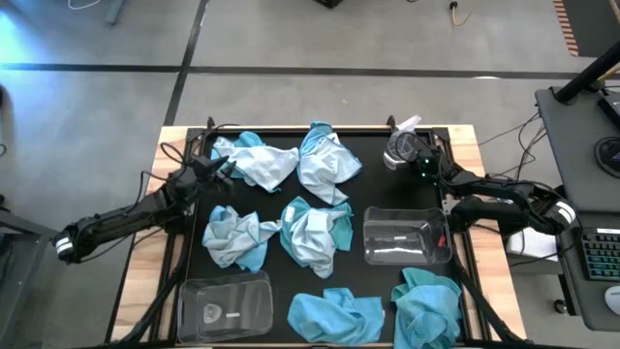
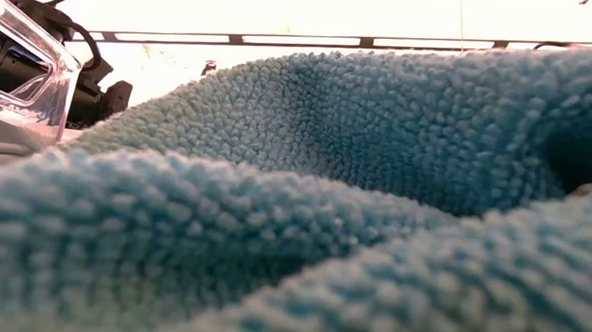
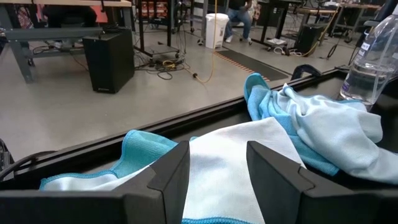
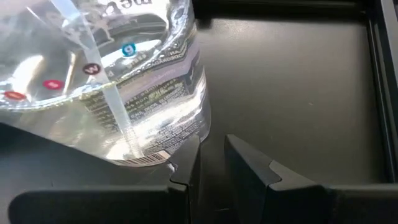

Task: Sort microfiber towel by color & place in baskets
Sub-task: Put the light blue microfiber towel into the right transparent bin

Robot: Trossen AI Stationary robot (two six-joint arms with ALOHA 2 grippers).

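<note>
- High view: the black table top (image 1: 373,199) is seen from above with microfiber towels scattered over it. A pale towel (image 1: 260,163) lies at the far left, another pale one (image 1: 325,160) beside it, two mixed pale-and-turquoise heaps (image 1: 237,237) and (image 1: 315,233) in the middle, and two bright turquoise towels (image 1: 337,315) and (image 1: 426,302) at the near edge.
- One clear basket (image 1: 407,236) is placed right of centre and a second clear basket (image 1: 225,305) at the near left corner; no cloth is seen in either.
- The left gripper (image 1: 225,167) is held at the edge of the far-left pale towel. The right gripper (image 1: 423,165) is held at the far right corner, just beside a clear spray bottle (image 1: 402,145).
- Low view: the frame is almost filled by turquoise towel pile (image 2: 325,187) lying close to the camera; a corner of a clear basket (image 2: 25,59) is seen at the left.
- Left wrist view: the left gripper (image 3: 217,163) is seen with its fingers (image 3: 171,177) spread apart over the pale towel (image 3: 224,168); nothing is clamped between them. A further pale towel over turquoise (image 3: 317,127) lies beyond, with the spray bottle (image 3: 373,59) behind it.
- Right wrist view: the right gripper (image 4: 211,155) is shown with a narrow gap between its fingers (image 4: 249,165); nothing is held, and the spray bottle (image 4: 124,81) stands just beside one finger.
</note>
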